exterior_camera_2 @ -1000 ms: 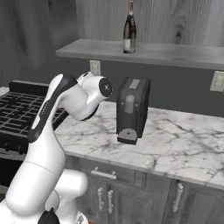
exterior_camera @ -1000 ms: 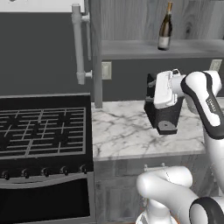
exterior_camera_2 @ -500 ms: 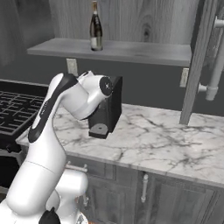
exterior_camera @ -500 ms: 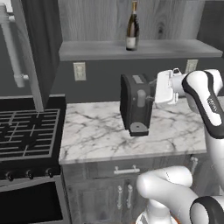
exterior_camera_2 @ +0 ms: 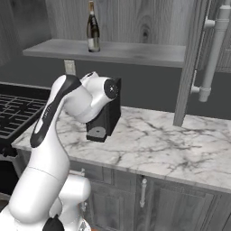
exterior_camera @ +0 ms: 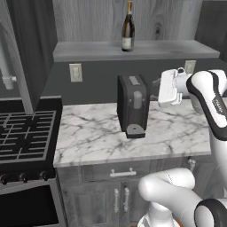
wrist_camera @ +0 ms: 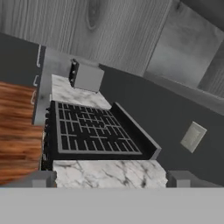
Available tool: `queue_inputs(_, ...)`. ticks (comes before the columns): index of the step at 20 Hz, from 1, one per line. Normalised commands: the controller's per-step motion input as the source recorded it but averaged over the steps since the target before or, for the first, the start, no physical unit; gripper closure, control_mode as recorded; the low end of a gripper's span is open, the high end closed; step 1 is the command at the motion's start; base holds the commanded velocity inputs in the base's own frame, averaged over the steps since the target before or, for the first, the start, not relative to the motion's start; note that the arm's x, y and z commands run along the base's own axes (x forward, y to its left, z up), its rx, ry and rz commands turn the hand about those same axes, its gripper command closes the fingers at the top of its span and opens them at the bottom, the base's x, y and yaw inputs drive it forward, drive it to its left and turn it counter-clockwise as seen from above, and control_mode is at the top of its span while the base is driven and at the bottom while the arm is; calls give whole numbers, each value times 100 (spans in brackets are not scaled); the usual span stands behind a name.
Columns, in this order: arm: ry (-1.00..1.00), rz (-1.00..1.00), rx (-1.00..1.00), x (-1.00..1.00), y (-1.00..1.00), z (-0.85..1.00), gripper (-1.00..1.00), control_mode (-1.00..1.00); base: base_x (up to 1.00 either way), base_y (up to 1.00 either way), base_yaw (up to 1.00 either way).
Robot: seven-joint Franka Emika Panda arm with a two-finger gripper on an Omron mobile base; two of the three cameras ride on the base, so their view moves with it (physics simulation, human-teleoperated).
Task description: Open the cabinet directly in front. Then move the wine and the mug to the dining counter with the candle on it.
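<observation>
Around the coffee machine: every place below is being given from this black appliance, which is standing on the marble tabletop.
Tabletop: white slab with grey veins, sitting on grey lower cabinets with small silver handles and spreading to both sides of the coffee machine.
Stove: black grated range, lying left of the coffee machine in the left base view and touching the end of the tabletop.
Cabinet: its door is standing open, hanging right of the coffee machine in the right base view, long silver bar handle facing out.
Shelf: grey wood-grain board running above the coffee machine.
Wine: dark bottle with a pale label, standing upright on the shelf, straight above the coffee machine.
Wall: dark panel behind the coffee machine, carrying a pale outlet plate to its upper left.
Hand: hovering just right of the coffee machine at its upper half, jaws spread wide and gripping nothing.
Floor: brown wood planks showing left of the stove in the hand view.
</observation>
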Motion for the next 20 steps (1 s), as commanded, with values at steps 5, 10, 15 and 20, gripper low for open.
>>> queue_inputs(5, -14, -13, 1, 0, 0, 78, -100, -100, 0, 0, 0)
queue_inputs(10, -8, -18, 2, 0, -1, 85, -100, -100, 0, 0, 0)
queue_inputs(15, -1, -14, 5, 0, -5, 70, -100, -100, 0, 0, 0)
queue_inputs(20, 0, -5, 4, 1, -2, 48, -100, -100, 0, 0, 0)
